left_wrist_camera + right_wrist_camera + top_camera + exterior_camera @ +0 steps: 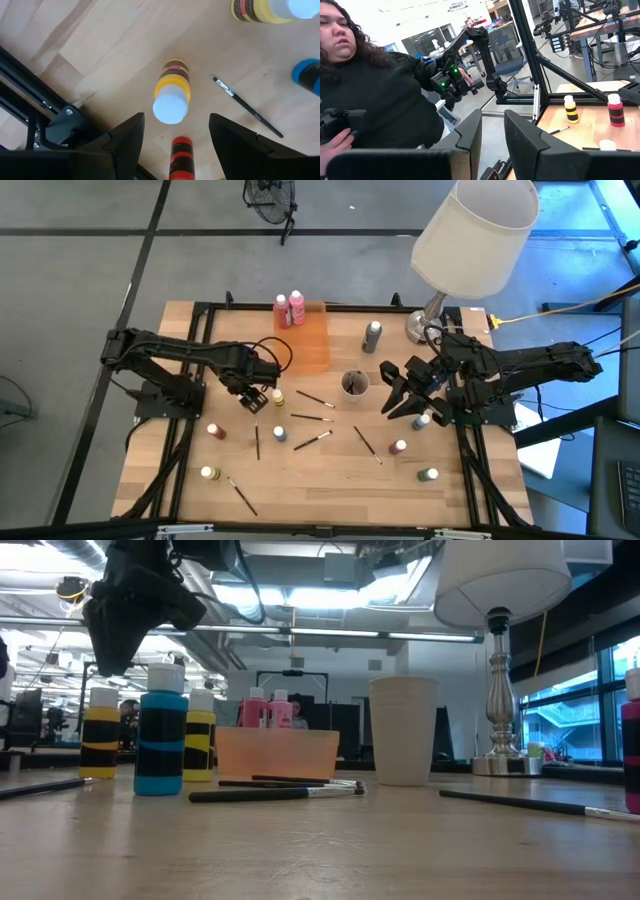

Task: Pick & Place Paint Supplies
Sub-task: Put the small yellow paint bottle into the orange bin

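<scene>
Bottles and brushes lie scattered over the wooden table (330, 490), and the left gripper (262, 392) hangs about half open directly above one yellow paint bottle (172, 92), its white cap showing straight down between the two dark fingers (125, 145). That bottle stands upright, clear of its neighbours: a red bottle (181, 157) sits just nearer the wrist, a second yellow bottle (260, 9) and a blue bottle (307, 75) stand well beyond, and a thin paintbrush (247, 106) lies off to one side of the jaws.

To my eye the bottle is small, light and stiff plastic, smooth enough to slip, and tall for its base, so a nudge would tip it. I'd guess the safest hold is across the round body just under the cap, coming straight down so neither finger clips the red one.

Over on the far side the right gripper (405, 392) waits above the table near the grey cup (354, 384), fingers somewhat parted, carrying nothing. Two pink bottles (289, 308) already stand at the orange tray (310, 340).
</scene>
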Robot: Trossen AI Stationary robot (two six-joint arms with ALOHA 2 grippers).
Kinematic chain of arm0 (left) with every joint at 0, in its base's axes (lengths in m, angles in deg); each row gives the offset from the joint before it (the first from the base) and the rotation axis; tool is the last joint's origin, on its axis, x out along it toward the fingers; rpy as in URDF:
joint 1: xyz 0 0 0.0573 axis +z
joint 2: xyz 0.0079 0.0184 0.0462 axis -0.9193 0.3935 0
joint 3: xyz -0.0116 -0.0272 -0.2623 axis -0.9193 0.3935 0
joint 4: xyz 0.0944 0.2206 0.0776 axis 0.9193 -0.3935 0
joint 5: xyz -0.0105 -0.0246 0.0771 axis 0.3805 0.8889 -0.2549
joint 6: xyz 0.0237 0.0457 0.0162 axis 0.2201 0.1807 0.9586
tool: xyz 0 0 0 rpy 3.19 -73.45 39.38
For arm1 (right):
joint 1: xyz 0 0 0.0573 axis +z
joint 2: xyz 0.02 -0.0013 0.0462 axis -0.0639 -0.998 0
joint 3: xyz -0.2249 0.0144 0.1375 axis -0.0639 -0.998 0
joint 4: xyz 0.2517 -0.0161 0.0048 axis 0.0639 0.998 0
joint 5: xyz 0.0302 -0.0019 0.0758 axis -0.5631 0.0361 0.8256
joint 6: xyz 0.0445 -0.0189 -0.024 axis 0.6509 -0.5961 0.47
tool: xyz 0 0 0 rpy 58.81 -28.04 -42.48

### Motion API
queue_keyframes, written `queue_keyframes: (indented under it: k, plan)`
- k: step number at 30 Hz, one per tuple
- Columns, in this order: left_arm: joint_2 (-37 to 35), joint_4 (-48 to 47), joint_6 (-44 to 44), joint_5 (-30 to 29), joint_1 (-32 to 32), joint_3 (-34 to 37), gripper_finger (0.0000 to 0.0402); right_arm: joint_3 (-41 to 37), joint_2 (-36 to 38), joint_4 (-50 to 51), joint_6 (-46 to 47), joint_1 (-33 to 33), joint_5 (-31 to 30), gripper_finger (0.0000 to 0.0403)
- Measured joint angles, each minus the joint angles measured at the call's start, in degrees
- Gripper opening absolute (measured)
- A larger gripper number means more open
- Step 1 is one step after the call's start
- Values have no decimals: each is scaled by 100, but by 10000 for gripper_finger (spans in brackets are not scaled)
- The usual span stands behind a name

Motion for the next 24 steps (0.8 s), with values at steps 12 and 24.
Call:
queue_keyframes:
  k: [12,24]
  plan:
    - [0,23,146,40,31,0,219,0,0,84,0,2,40,87]
    - [1,-6,100,3,31,0,173,0,-2,102,111,21,321,87]
